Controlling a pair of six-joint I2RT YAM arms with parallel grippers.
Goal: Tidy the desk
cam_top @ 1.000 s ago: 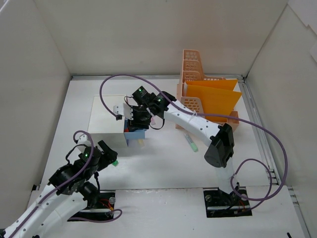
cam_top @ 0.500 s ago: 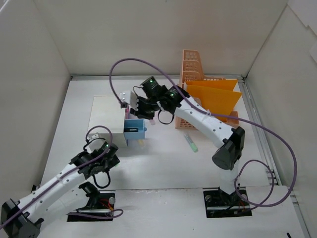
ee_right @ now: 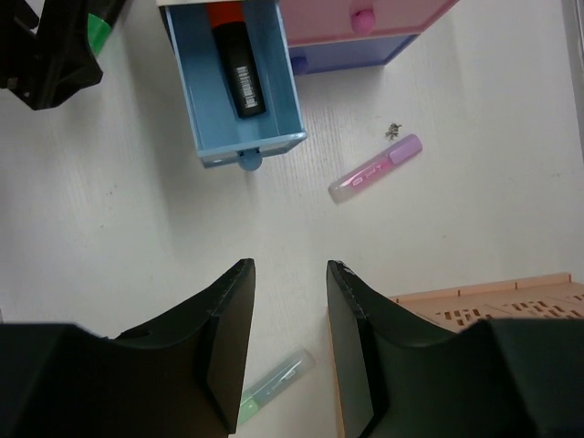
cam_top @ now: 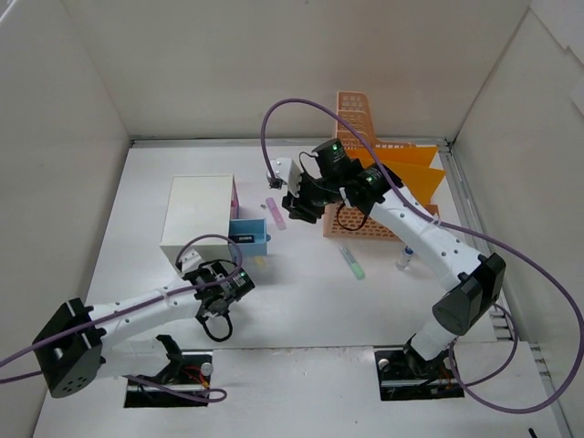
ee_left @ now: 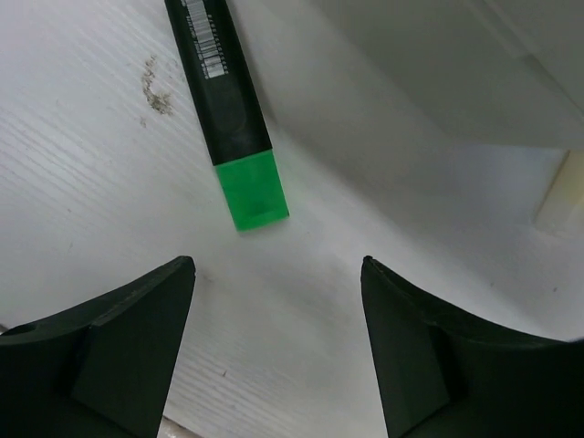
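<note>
The white desk [cam_top: 301, 301] holds a white drawer unit [cam_top: 196, 214] whose blue drawer [cam_top: 248, 239] stands open with a black marker [ee_right: 242, 78] inside. My left gripper [cam_top: 217, 276] is open and empty, low over the desk just in front of the unit. A black highlighter with a green cap [ee_left: 228, 109] lies just ahead of its fingertips [ee_left: 178, 274]. My right gripper [cam_top: 297, 205] is open and empty above the desk beside the peach basket. A pink highlighter [cam_top: 275, 213] and a green pen [cam_top: 352, 262] lie on the desk below it.
A peach mesh basket [cam_top: 356, 123] and an orange file holder [cam_top: 392, 182] stand at the back right. A small clear item [cam_top: 404, 258] lies right of the green pen. White walls enclose the desk on three sides. A pink drawer [ee_right: 365, 18] is shut.
My right gripper has moved back from the blue drawer to the right, toward the basket. My left arm has moved down to the desk before the drawer unit.
</note>
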